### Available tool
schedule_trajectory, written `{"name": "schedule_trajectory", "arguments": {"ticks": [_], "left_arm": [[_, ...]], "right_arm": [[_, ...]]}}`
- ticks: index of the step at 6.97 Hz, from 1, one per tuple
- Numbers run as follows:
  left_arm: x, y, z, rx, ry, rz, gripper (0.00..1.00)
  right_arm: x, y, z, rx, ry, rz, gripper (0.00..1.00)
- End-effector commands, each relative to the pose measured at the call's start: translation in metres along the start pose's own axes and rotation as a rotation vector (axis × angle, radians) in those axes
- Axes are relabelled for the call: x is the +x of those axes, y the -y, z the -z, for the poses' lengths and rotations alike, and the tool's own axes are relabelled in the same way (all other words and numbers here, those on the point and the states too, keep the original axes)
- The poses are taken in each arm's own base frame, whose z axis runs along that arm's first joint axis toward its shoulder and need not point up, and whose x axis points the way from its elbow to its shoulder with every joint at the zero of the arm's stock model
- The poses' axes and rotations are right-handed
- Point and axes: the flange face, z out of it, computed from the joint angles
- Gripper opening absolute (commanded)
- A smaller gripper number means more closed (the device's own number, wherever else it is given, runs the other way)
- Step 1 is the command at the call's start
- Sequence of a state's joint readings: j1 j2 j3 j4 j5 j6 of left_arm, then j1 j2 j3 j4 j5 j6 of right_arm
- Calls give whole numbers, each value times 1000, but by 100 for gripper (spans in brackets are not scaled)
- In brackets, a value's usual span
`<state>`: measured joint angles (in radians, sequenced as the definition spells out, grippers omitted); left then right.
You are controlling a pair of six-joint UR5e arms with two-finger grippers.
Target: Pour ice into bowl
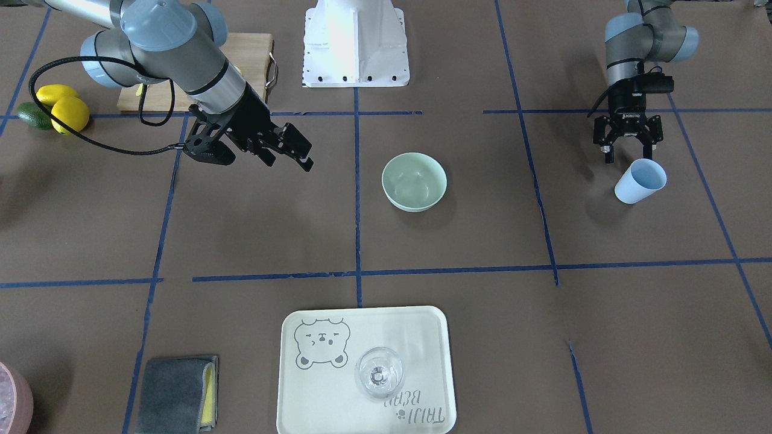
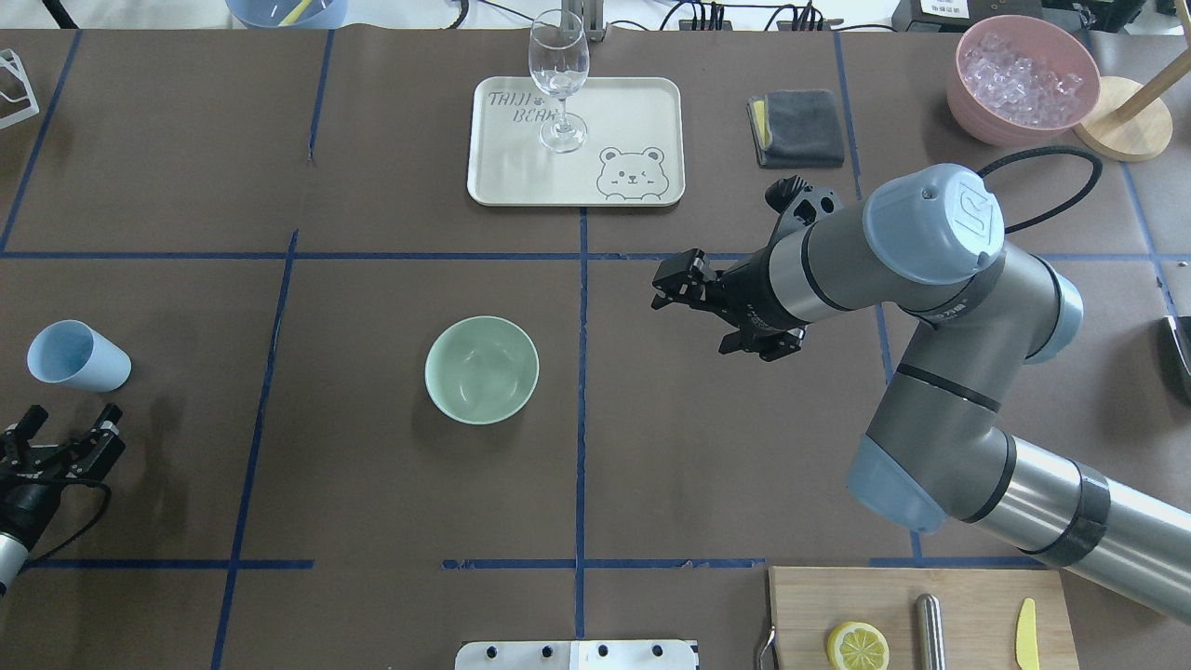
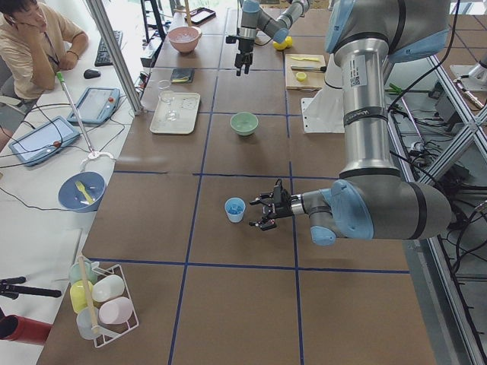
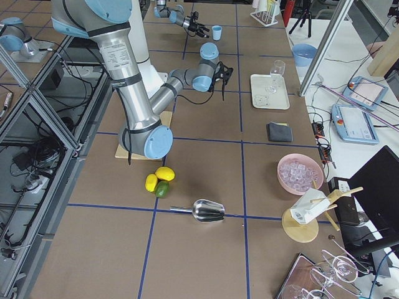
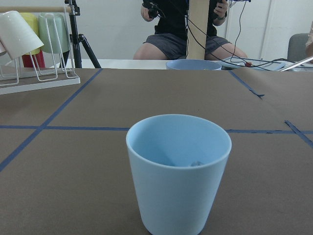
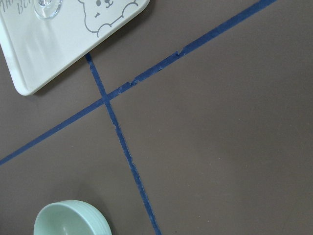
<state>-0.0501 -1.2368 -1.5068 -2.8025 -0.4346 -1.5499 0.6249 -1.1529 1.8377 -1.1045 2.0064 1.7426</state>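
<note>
The pale mint-green bowl stands upright near the table's middle and looks empty. Its rim shows at the lower edge of the right wrist view. A light blue cup stands upright at the robot's left, with a faint glassy glint at its bottom. My left gripper is open just behind the cup, not touching it. My right gripper hovers open and empty beside the bowl. Ice fills a pink container.
A cream tray carries a clear wine glass. A grey cloth, a cutting board with a lemon slice, lemons and a metal scoop lie around. A person sits alongside.
</note>
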Motion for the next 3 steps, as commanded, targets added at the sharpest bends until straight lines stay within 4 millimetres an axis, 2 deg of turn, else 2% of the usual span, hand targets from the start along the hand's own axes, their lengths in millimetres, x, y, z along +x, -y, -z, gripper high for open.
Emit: {"name": "schedule_trajectory", "arguments": {"ticks": [1, 2, 3], "left_arm": [[-1, 7, -11, 28, 24, 15, 99], [3, 13, -21, 50, 41, 32, 99], [7, 12, -39, 81, 65, 39, 99]], "right_arm": [[1, 1, 0, 0, -2, -1, 100], [1, 0, 1, -1, -1, -1, 100], [1, 0, 1, -1, -1, -1, 100]]}}
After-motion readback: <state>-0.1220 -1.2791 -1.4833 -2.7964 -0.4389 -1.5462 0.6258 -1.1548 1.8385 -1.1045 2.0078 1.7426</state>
